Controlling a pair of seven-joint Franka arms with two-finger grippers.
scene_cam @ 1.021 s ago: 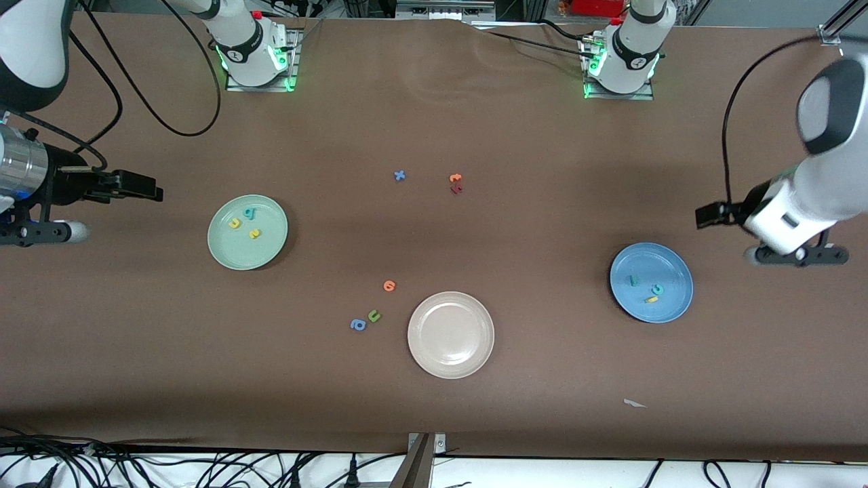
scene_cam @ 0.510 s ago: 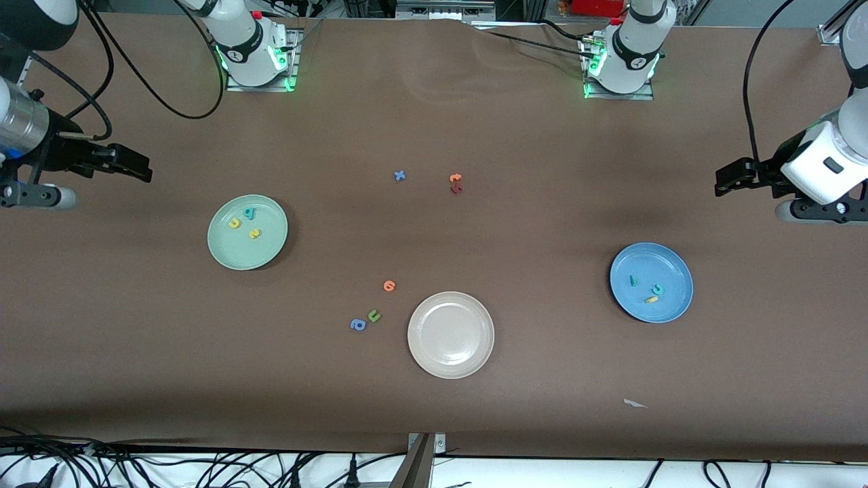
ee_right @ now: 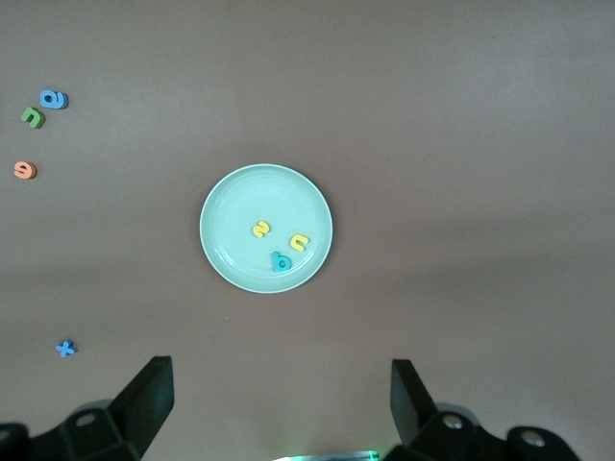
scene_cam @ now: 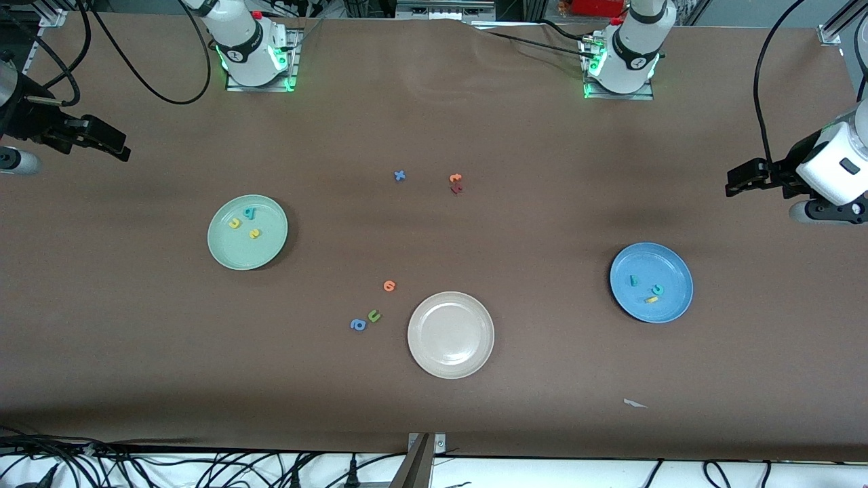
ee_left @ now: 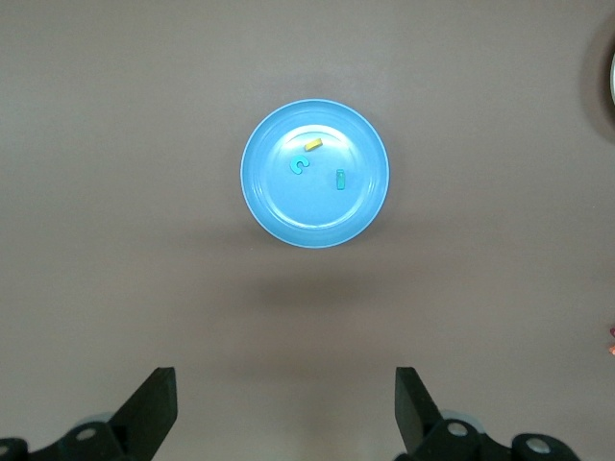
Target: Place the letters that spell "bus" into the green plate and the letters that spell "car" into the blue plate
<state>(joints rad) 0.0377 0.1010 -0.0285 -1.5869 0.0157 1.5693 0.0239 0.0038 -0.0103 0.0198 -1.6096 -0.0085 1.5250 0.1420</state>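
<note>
Even, soft overhead light; faint shadows fall beside the plates; all three views sharp, no glare.

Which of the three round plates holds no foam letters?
The cream-white plate; the pale green plate and the blue plate each hold three letters.

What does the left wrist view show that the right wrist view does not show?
Only the left wrist view: the blue plate holding the teal "c", yellow "a" and teal "r".
Only the right wrist view: the green plate with the teal "b", yellow "u" and yellow "s", plus four loose letters on the table.
Both: open, empty gripper fingers.
</note>
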